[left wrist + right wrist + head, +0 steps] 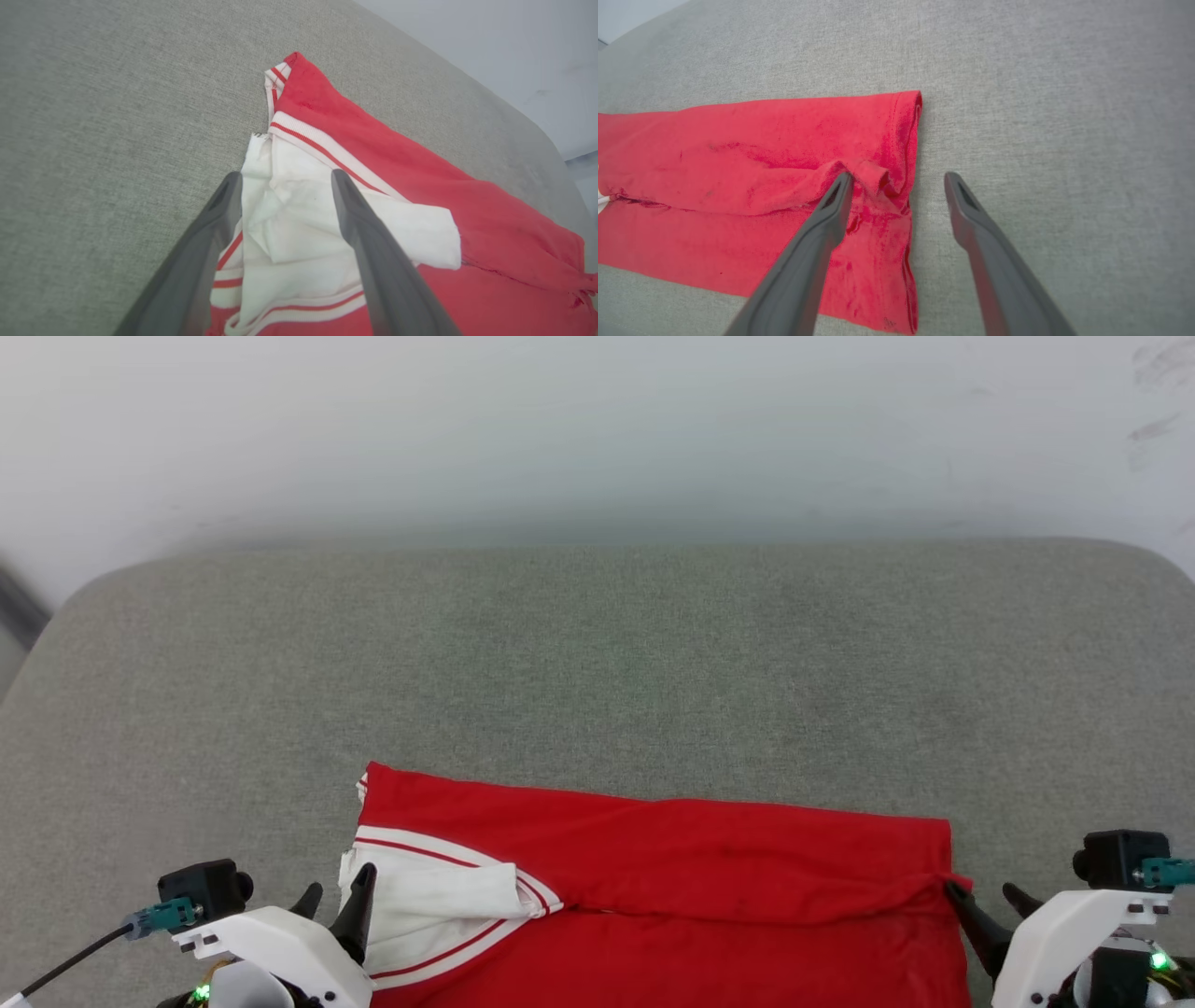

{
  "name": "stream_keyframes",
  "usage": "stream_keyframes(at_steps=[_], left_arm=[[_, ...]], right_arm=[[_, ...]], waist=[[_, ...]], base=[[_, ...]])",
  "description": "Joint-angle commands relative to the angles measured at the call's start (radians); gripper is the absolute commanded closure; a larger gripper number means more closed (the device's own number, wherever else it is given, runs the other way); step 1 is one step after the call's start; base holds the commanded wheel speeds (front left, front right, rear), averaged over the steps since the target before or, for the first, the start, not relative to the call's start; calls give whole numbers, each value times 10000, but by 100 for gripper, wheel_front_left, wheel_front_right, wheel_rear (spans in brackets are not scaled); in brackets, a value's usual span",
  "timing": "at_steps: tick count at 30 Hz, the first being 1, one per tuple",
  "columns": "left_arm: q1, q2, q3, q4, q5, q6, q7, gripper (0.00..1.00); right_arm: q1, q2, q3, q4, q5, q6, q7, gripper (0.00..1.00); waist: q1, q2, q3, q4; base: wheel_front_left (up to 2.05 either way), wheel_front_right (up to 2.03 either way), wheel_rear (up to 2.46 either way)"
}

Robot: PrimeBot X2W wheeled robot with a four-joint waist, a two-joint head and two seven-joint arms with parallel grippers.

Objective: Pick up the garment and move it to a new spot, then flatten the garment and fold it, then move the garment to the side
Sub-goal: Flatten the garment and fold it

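Note:
The red garment lies folded in a long band near the front edge of the grey cushion, its far half doubled over toward me. A white sleeve panel with thin red stripes rests on its left end. My left gripper is open at that end; in the left wrist view its fingers straddle the crumpled white sleeve. My right gripper is open at the garment's right edge. In the right wrist view one finger touches a small pucker of red cloth, the other stands over bare cushion.
The grey fabric cushion spreads wide beyond the garment, with rounded far corners. A pale wall rises behind it. At the far left edge a dark strip shows beside the cushion.

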Motion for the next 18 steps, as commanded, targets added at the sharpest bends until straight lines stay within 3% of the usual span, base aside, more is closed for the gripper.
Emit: stream_keyframes(at_steps=[1, 8, 18], left_arm=[[132, -28, -28, -184, 234, 58, -344, 0], [-257, 29, -288, -1178, 1675, 585, -1861, 0], [-686, -56, -725, -2626, 3504, 1214, -3240, 0]], right_arm=[[226, -150, -35, -333, -27, -8, -4, 0], [431, -560, -592, -1817, 22, -8, 1243, 0], [161, -615, -1065, -1929, -79, -8, 3877, 0]], waist=[[1, 0, -302, -63], [1, 0, -525, -8], [1, 0, -98, 749]], base=[[0, 0, 0], [0, 0, 0], [0, 0, 0]])
